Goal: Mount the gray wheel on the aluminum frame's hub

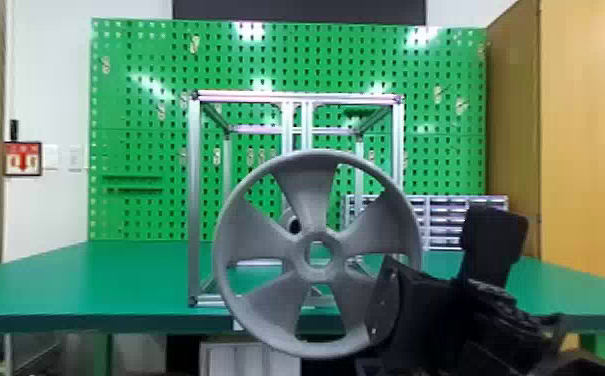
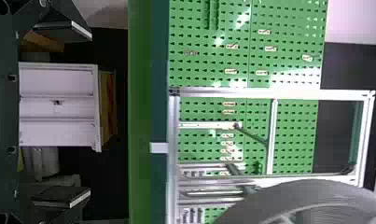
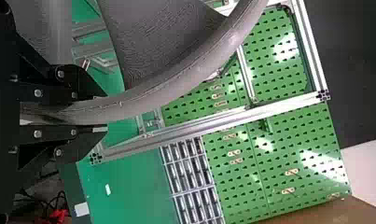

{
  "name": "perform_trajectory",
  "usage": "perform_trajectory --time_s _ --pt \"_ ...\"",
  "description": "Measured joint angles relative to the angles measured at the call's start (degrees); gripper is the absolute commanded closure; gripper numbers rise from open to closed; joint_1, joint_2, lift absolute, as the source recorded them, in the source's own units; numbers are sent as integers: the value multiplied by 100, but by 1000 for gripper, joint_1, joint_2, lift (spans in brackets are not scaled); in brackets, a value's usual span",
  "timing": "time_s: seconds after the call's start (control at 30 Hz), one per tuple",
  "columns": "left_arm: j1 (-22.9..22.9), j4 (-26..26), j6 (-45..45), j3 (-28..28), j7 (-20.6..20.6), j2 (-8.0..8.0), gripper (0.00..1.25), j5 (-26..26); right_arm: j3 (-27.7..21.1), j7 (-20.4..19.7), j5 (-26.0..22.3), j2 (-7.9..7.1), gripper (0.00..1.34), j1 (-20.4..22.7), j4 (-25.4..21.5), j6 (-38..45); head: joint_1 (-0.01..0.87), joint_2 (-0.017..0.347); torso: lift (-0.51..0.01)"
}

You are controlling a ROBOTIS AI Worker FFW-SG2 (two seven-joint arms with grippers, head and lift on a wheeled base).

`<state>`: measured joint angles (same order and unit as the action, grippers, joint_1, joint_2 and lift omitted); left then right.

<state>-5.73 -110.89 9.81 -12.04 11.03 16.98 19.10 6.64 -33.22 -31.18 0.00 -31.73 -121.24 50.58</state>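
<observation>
Closest to me, the right gripper (image 1: 391,305) has its fingers closed on the rim of the gray wheel (image 1: 308,182), one on each side. The left gripper (image 2: 89,113) has its two fingers wide apart, with nothing between them. The wheel hangs upright in front of the metal frame (image 1: 195,200), its lower edge dropping past the front edge of the green table (image 1: 116,280). Through a gap between its spokes I can see the hub (image 1: 294,223); the wheel's center hole is lower and to the right of it in the head view. The wheel is not on the hub.

The frame stands on the table. A small white tag (image 1: 237,325) shows at the table's front edge, and there is a small white scrap (image 3: 107,189) on the green top beside the frame. Below the table sits a white cabinet (image 2: 57,107); I can't tell what it holds. On the tabletop toward the back, at the right, is a rack of small drawers (image 1: 448,222), their contents too small to make out. Behind rises a green pegboard (image 1: 141,165) dotted with little hooks, with a tall wooden cupboard (image 1: 586,100) to its right and a red-and-white sign (image 1: 23,158) on the white wall to its left.
</observation>
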Motion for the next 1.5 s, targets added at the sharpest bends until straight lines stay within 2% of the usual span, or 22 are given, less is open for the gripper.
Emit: perform_trajectory --time_s 0.23,0.53,0.77,1.0,1.5 --pt "-301 -454 252 -246 278 93 168 980 11 -1 37 0 1088 0 10 -12 -5 6 -499" --pt "-612 -637 310 -366 293 121 200 2292 36 0 96 0 1088 6 13 -21 -5 6 -499" --pt "-875 -671 166 -478 250 122 211 2974 73 0 121 0 1088 7 61 -27 -5 6 -499" --pt "-1083 -580 -250 -580 250 114 213 3116 132 0 130 0 1088 1 111 -59 -5 6 -499" --pt "-1518 -7 -902 -673 275 -11 213 2782 190 0 122 0 1088 15 136 -112 -5 6 -499"
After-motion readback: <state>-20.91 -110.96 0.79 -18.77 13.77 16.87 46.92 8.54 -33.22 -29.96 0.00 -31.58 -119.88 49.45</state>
